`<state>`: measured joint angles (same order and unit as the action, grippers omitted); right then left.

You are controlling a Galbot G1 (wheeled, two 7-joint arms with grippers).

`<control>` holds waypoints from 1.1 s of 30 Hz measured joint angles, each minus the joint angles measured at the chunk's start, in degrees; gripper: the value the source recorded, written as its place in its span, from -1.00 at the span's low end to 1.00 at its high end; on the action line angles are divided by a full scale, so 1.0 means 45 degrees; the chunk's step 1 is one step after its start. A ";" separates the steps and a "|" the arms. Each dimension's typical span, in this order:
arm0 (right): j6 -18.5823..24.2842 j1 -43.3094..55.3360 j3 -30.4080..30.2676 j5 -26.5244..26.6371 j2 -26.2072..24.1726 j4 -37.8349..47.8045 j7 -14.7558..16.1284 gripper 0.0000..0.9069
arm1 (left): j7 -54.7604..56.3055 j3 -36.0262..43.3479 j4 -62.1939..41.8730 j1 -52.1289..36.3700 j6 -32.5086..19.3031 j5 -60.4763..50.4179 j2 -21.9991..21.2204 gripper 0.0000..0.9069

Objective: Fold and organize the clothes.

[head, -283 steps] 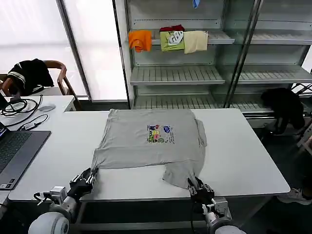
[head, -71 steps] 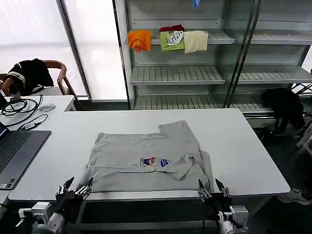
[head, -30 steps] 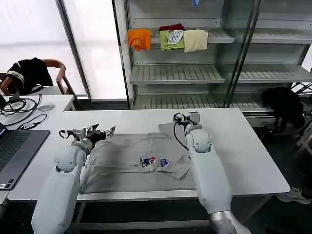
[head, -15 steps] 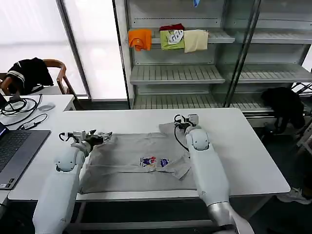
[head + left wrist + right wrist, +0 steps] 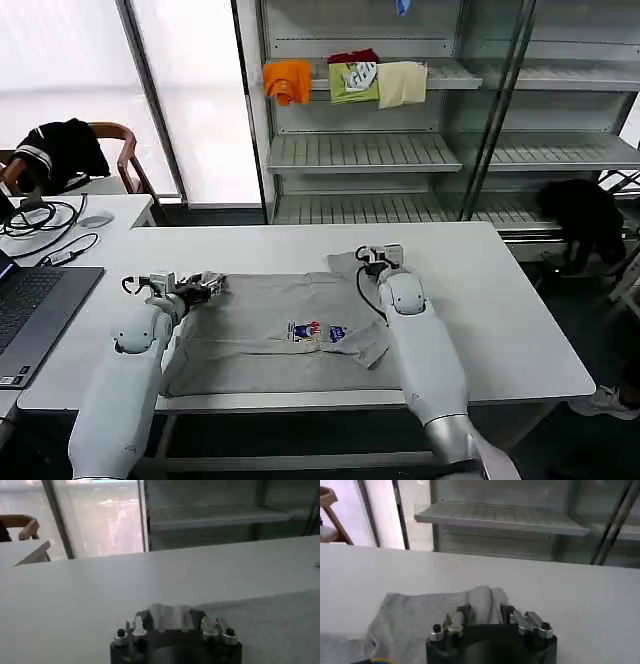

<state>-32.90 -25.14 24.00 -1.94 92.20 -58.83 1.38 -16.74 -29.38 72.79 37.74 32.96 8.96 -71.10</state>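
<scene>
Grey shirt (image 5: 290, 330) lies part-folded at centre frame on the white tabletop (image 5: 500, 320), long axis running left–right. Left tool (image 5: 207, 286) sits at its upper-left corner, right tool (image 5: 370, 257) at the upper-right flap — jaws narrow on cloth, grip unconfirmed.

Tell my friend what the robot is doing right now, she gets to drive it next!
Left gripper: at the far left corner of the grey shirt, down at the cloth.
Right gripper: at the shirt's far right corner, fingers either side of a raised fold of cloth.
The shirt lies on the white table, near the front edge, partly folded, its colourful print facing up.
Done: a first fold, judging by the layered cloth.
Left: probably take both far corners, fold again, then put the shirt away.
</scene>
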 measured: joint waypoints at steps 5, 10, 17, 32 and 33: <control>0.0116 -0.0124 -0.0020 0.0245 -0.0002 -0.0139 -0.0009 -1.00 | -0.0069 0.0001 -0.0091 -0.0057 -0.0006 0.0024 -0.0092 -1.00; 0.0453 -0.0277 -0.0016 0.0590 -0.0004 -0.0330 -0.0154 -1.00 | -0.0101 -0.0057 -0.0129 -0.0073 -0.0138 0.0208 -0.0123 -1.00; 0.1355 -0.0573 -0.0125 0.1162 -0.0002 -0.0943 -0.0513 -1.00 | -0.0061 -0.0202 -0.0112 0.0036 -0.0589 0.0693 -0.0107 -1.00; 0.1234 -0.2499 -0.0503 0.2804 -0.0002 -0.4615 -0.0938 -1.00 | -0.0039 -0.0706 0.1539 0.1107 -0.1584 0.2708 0.0412 -1.00; 0.1138 -0.2739 -0.0493 0.2907 -0.0002 -0.4976 -0.0933 -1.00 | -0.0095 -0.0756 0.1734 0.1293 -0.1644 0.2839 0.0472 -1.00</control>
<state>-27.78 -37.46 21.78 11.14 92.19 -81.22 -2.81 -17.17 -32.78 80.59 43.56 25.56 21.73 -68.98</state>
